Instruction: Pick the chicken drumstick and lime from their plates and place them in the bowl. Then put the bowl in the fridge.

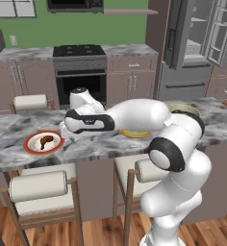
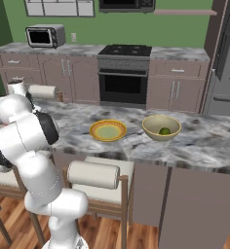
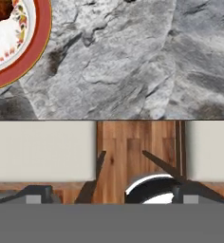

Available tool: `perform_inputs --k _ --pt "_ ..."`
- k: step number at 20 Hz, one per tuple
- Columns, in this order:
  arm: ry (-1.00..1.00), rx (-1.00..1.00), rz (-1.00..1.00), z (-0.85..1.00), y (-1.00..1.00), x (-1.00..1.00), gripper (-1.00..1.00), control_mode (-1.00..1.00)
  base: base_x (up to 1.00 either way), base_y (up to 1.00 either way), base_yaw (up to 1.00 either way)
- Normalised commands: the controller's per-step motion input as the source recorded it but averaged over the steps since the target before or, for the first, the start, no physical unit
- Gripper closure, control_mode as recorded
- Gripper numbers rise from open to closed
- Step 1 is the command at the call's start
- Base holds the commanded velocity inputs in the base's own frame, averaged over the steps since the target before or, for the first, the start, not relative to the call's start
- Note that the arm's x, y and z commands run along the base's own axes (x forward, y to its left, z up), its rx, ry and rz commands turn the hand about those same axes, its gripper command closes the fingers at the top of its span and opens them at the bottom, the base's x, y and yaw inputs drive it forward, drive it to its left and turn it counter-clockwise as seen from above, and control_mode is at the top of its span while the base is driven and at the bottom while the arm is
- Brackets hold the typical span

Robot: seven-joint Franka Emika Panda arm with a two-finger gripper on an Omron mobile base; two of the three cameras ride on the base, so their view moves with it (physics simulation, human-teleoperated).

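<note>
The end effector (image 3: 121, 182) looks straight down with its fingers spread wide and nothing between them; under it lie the near edge of the counter (image 3: 133, 61), a strip of wooden floor and two pale stool seats. At the upper left of the hand view the white plate with the orange-red rim (image 3: 35, 52) pokes in, with a dark brown bit of the chicken drumstick (image 3: 1, 9) just showing on it.

From the left base view, the arm reaches out to the left over the marble counter (image 1: 9, 129), and the red-rimmed plate (image 1: 31, 146) sits near the front edge, just left of the hand. One drumstick (image 1: 46, 141) lies on it, long axis running roughly front to back, fat end to the back and thin bone to the front.

Moving along to the right base view: the yellow-orange plate with the pale green centre (image 2: 108, 130) lies flat in the middle of the counter (image 2: 204, 141), nothing on it. Just beside it to the right stands the deep beige bowl (image 2: 161, 127), and one lime (image 2: 164, 131) already rests inside it.

So: two plates, one bowl, one drumstick, one lime. Behind the counter, the fridge (image 1: 192, 43) stands with its doors open, pale shelves and door racks showing.
</note>
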Motion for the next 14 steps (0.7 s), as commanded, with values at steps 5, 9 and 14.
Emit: perform_inputs --k 5,9,14 --pt "-0.18 -0.09 -0.16 0.0 0.79 0.12 -1.0 -1.0 0.0 0.0 0.0" --pt "-0.14 -0.09 -0.16 0.0 0.79 0.13 -1.0 -1.0 0.0 0.0 0.0" --pt "-0.01 -0.02 -0.24 0.0 0.55 0.23 -1.0 -1.0 0.0 0.0 0.0"
